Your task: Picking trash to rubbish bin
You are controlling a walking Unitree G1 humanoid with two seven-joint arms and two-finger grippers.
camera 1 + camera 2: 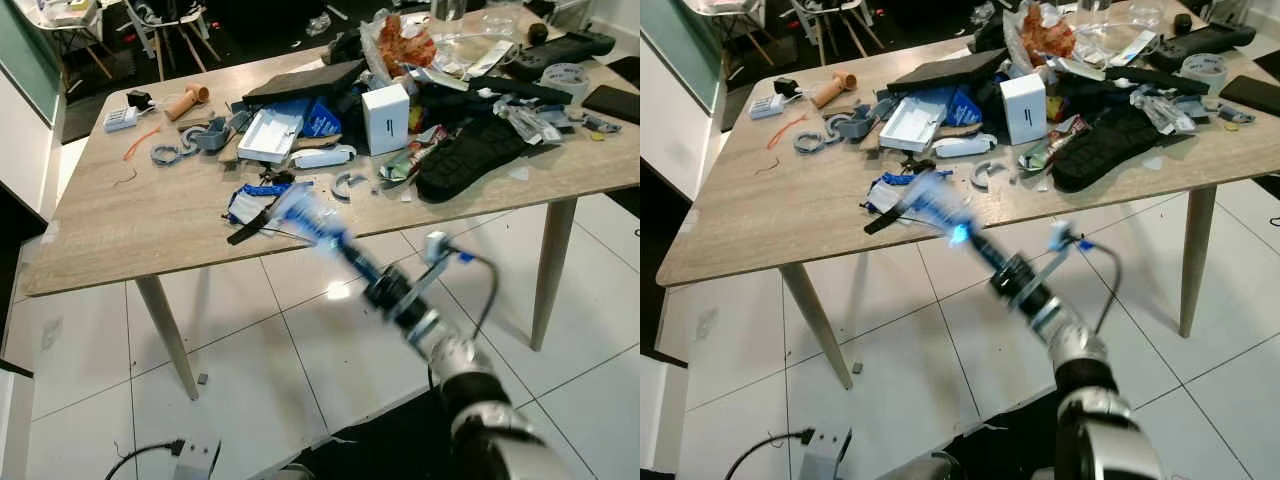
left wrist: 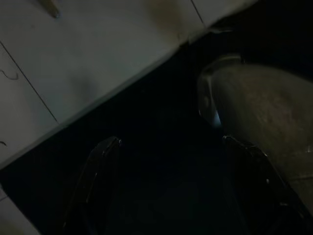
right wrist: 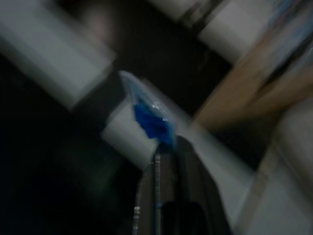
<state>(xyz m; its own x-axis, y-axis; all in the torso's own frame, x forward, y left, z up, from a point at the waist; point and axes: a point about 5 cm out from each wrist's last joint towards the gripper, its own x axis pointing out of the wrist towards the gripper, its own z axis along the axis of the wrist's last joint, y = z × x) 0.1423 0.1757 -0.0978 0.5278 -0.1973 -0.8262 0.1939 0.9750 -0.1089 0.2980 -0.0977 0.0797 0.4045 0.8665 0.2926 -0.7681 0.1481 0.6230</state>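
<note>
Right wrist view: a blue-and-clear wrapper [image 3: 149, 120] is pinched by the right gripper [image 3: 166, 147] near the worktop [image 1: 150, 220]'s near edge.

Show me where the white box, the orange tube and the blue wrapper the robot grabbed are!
white box [image 1: 386, 118]: left eye view, its front face.
orange tube [image 1: 186, 100]: left eye view, its middle.
blue wrapper [image 3: 151, 122]: right wrist view, its blue middle, pinched by the right gripper [image 3: 165, 149].

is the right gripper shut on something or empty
Shut on a blue and clear wrapper: the right gripper has its fingers pressed together with the wrapper sticking out from the tips.
</note>
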